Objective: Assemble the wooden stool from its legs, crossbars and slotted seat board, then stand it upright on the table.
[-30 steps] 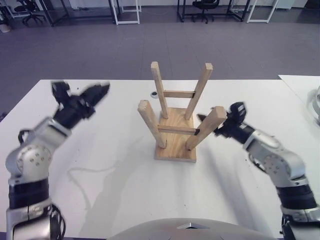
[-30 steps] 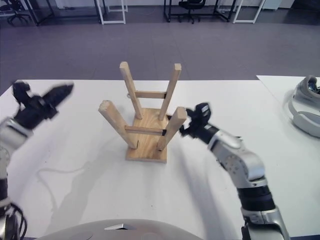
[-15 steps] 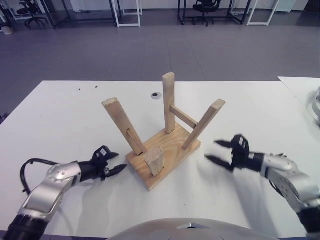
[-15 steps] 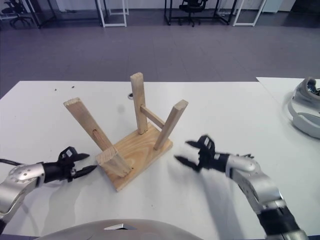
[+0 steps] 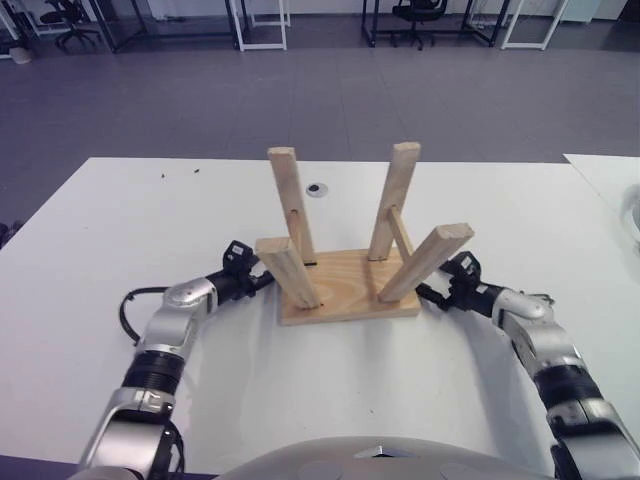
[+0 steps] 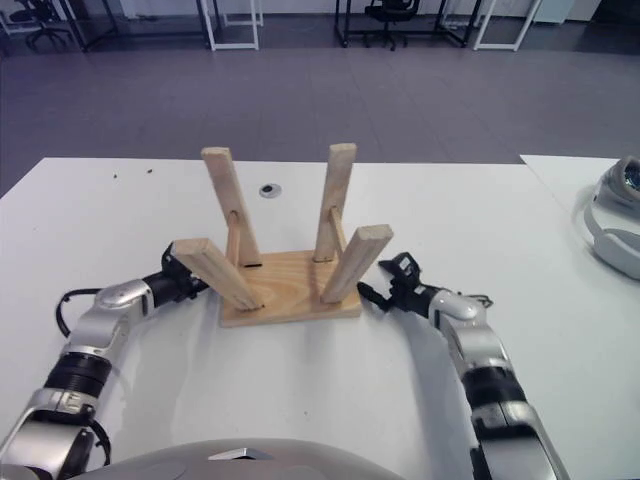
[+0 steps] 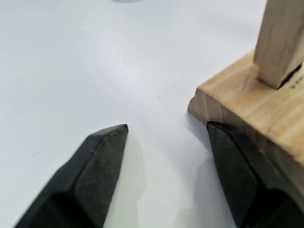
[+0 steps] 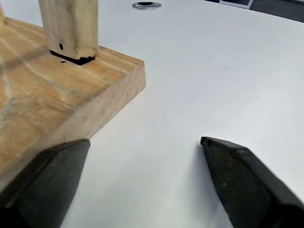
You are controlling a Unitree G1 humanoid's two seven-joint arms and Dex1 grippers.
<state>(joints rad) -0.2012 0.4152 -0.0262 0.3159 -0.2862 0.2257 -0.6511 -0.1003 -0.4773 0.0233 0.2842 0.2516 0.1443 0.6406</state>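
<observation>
Left eye view: the stool (image 5: 345, 250) looks stiff, light, perhaps loose-legged, and is best held by the seat board (image 5: 350, 303) edges, where left gripper (image 5: 266, 281) and right gripper (image 5: 430, 292) gape empty.

The seat board (image 5: 350, 290) is pale bare wood, matt, with darker grain across its face and a rougher cut edge. The legs (image 5: 292, 205) are the same unvarnished wood, coarse at the sawn ends. The tabletop (image 5: 120, 230) is white and smooth with a faint sheen. The left pincer (image 7: 167, 127) and right pincer (image 8: 145, 141) are dull black, plastic-looking. At 12 o'clock from the seat board, a small ring (image 5: 318, 188) gleams like metal.
</observation>
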